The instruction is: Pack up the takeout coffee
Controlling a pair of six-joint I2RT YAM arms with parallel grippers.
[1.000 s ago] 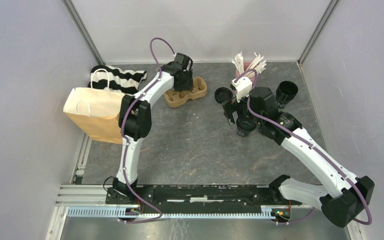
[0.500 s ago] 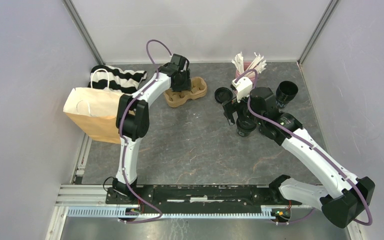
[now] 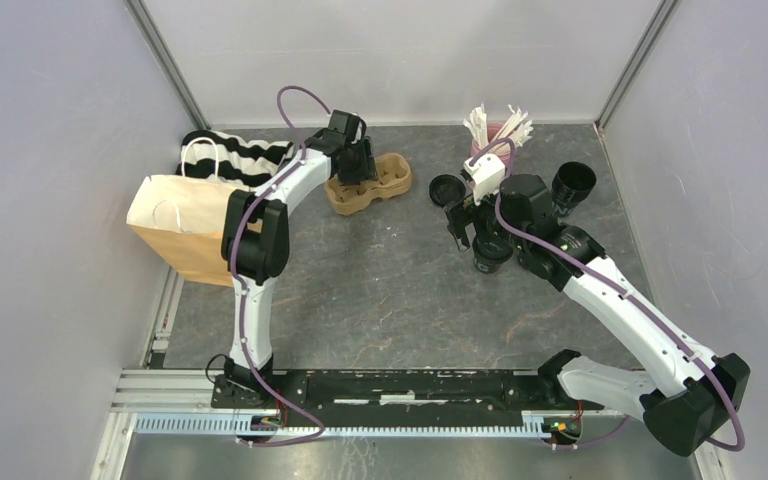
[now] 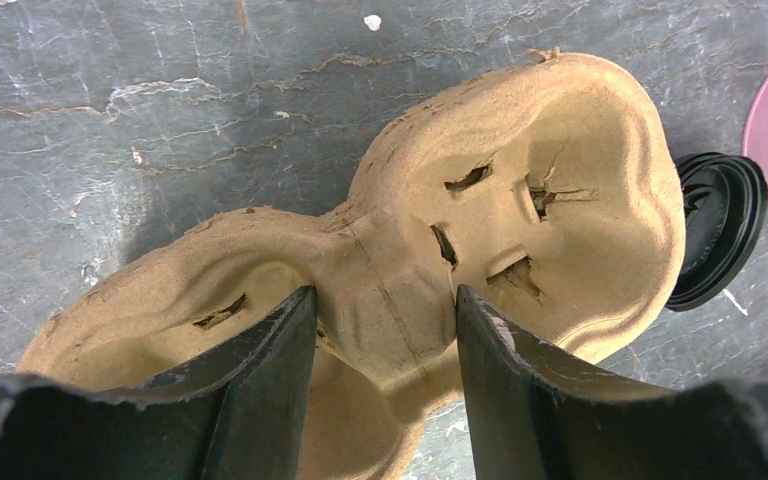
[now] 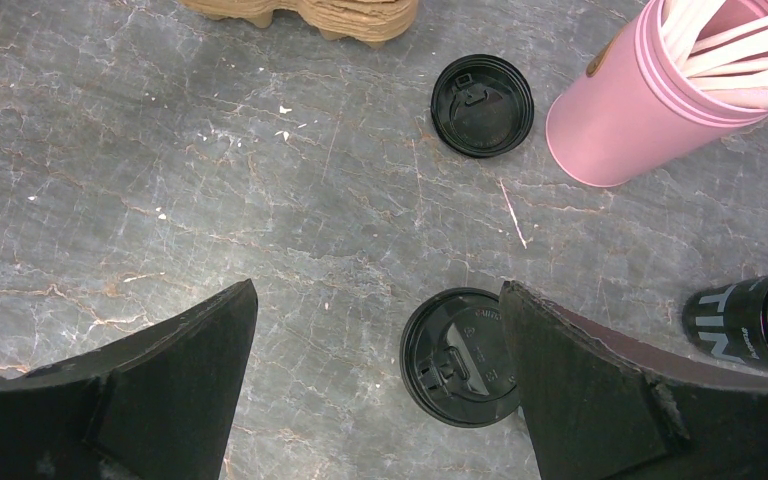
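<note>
A stack of black takeout cups [image 3: 572, 183] with pale lettering stands lidless at the back right; it also shows at the edge of the right wrist view [image 5: 750, 322]. A loose black lid [image 3: 446, 188] [image 5: 482, 105] lies beside the carrier tray. A second black lid [image 5: 455, 345] sits by my right fingers; I cannot tell whether a cup is under it. My right gripper [image 5: 376, 287] [image 3: 463, 222] hovers open over bare table. My left gripper [image 4: 382, 292] [image 3: 353, 170] straddles the middle bridge of the brown carrier tray [image 4: 560, 200] [image 3: 385, 185], one finger in each hole.
A pink cup [image 3: 490, 140] [image 5: 620, 120] of white sticks stands at the back. A brown paper bag [image 3: 185, 225] with handles lies at the left. A black-and-white striped cloth [image 3: 235, 155] is behind it. Walls close in on three sides.
The left arm has swung a little to the left, and the tray has shifted slightly left with the gripper. Its jaws have narrowed a touch. The right arm has not moved.
</note>
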